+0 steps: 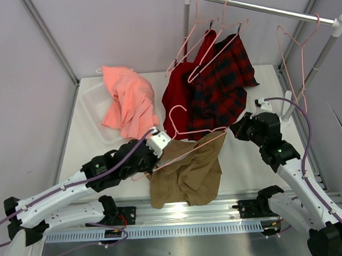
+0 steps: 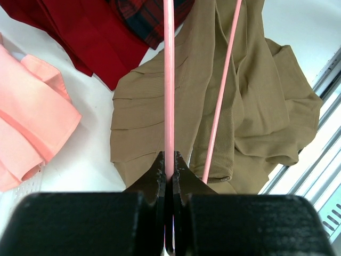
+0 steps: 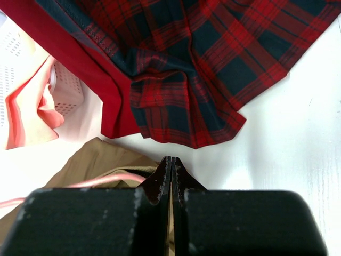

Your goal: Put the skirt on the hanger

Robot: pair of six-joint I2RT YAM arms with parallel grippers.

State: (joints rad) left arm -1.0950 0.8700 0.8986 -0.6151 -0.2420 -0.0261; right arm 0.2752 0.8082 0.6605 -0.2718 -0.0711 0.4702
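The khaki skirt (image 1: 188,170) lies bunched on the white table near the front edge. It also shows in the left wrist view (image 2: 256,106) and the right wrist view (image 3: 90,160). A pink wire hanger (image 1: 199,131) lies slanted over its top edge, hook pointing away. My left gripper (image 1: 160,141) is shut on one hanger wire (image 2: 169,80), jaws (image 2: 170,160) pinching it above the skirt. My right gripper (image 1: 236,130) is shut at the skirt's upper right corner; a thin khaki strip shows between its jaws (image 3: 170,162). The hanger's end (image 3: 101,181) curves inside the skirt's edge just left of it.
A salmon-pink garment (image 1: 129,101) drapes over a white basket (image 1: 94,101) at the back left. A red garment (image 1: 178,95) and a plaid one (image 1: 220,84) hang on pink hangers from the metal rail (image 1: 268,9). A spare hanger (image 1: 296,45) hangs at the right.
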